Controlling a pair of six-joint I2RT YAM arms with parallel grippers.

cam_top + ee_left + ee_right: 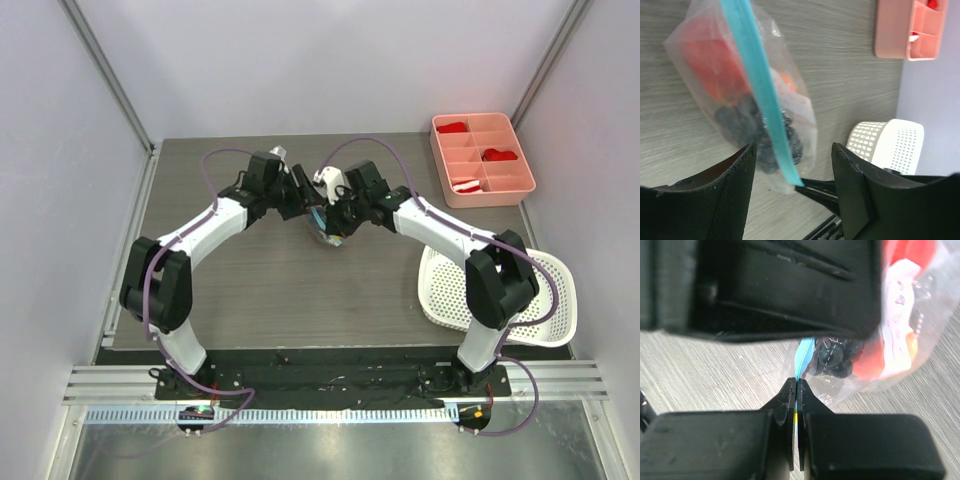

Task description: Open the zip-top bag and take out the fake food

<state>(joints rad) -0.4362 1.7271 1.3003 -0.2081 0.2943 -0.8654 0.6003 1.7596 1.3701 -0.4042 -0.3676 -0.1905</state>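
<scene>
The bag [328, 232] is over the middle of the surface [250, 300], between the two wrists; it is lifted. Both arms reach forward and bend inward, elbows out, like an arch. The right fingers [791, 395] are pinched tight on the end of the bag's teal strip [757, 85]. The left fingers [745, 165] stand open, one each side of that end. Inside is the food: a red piece [707, 65], a black cluster [740, 122], an orange bit [785, 80].
</scene>
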